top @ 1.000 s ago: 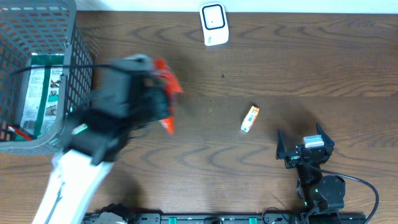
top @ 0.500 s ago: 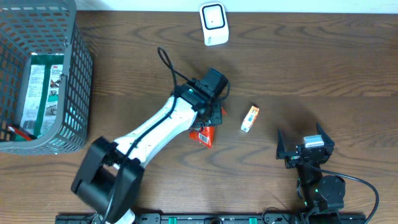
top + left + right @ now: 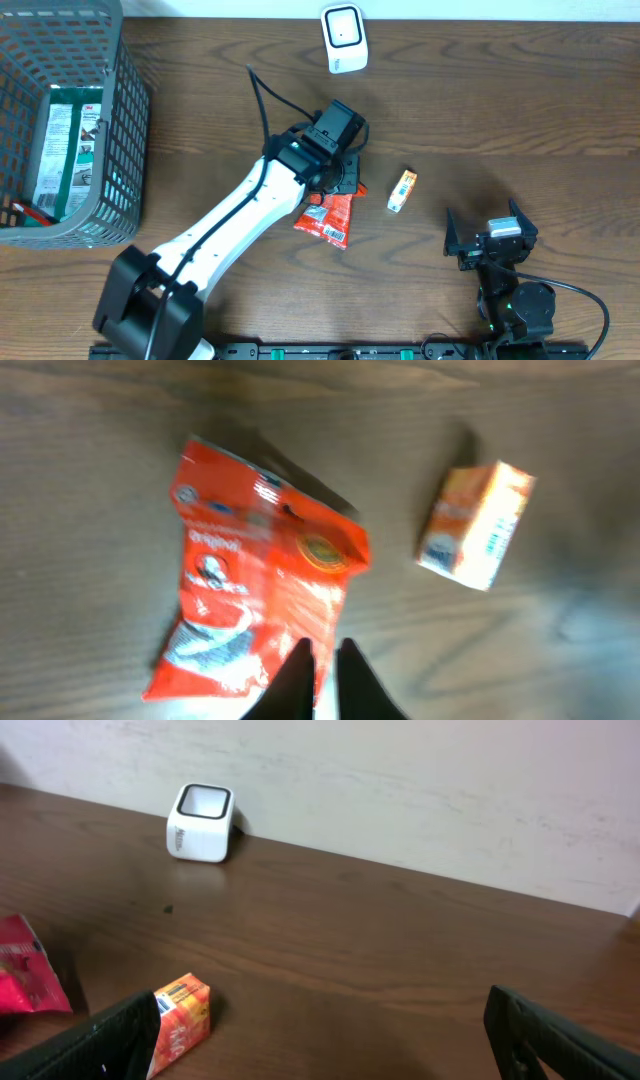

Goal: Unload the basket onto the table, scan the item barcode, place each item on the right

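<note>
One red packet (image 3: 250,600) has settled flat; left claw (image 3: 320,672) pressed together, right claw (image 3: 483,214) spread.

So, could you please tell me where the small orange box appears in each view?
Overhead: small orange box right of centre.
Left wrist: the box upper right.
Right wrist: the box lower left.
Shared landmark: red snack packet, just left of it in every view.
</note>
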Controlling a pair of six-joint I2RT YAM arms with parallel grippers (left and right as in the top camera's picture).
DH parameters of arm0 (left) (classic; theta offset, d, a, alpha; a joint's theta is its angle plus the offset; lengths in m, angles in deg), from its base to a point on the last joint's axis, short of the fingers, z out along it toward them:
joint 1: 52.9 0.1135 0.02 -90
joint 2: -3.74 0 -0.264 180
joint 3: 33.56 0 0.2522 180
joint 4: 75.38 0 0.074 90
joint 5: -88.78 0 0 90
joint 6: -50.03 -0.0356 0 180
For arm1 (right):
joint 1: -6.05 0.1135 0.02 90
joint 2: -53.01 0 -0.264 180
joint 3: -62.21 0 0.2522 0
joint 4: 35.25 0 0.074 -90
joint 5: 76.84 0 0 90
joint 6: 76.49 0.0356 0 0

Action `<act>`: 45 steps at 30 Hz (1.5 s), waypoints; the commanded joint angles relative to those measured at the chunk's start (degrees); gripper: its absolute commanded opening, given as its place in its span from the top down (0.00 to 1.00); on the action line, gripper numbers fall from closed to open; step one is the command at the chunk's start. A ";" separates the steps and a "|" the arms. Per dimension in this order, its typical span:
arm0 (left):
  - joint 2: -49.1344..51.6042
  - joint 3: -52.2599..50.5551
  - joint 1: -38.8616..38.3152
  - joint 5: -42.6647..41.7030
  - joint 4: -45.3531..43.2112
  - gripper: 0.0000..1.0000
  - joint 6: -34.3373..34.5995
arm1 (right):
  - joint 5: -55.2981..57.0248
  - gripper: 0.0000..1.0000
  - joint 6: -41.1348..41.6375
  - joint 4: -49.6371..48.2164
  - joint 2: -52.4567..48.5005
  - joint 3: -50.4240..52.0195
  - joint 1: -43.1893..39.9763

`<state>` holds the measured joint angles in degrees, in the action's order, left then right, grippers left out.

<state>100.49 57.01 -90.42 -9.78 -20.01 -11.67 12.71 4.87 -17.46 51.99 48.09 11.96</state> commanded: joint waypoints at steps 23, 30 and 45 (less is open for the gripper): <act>19.50 -0.02 0.48 1.99 -4.87 0.91 -7.82 | -0.26 0.01 -0.63 0.26 0.26 0.04 0.17; 12.09 1.97 1.36 1.99 -4.85 0.85 -9.79 | -0.26 0.01 -0.63 0.26 0.26 0.04 0.20; 6.71 -2.71 1.46 4.37 1.16 0.78 -4.42 | -0.26 0.01 -0.63 0.26 0.26 0.04 0.20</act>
<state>104.34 57.12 -88.80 -5.65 -19.31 -19.15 12.71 4.89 -17.46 51.99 48.09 11.96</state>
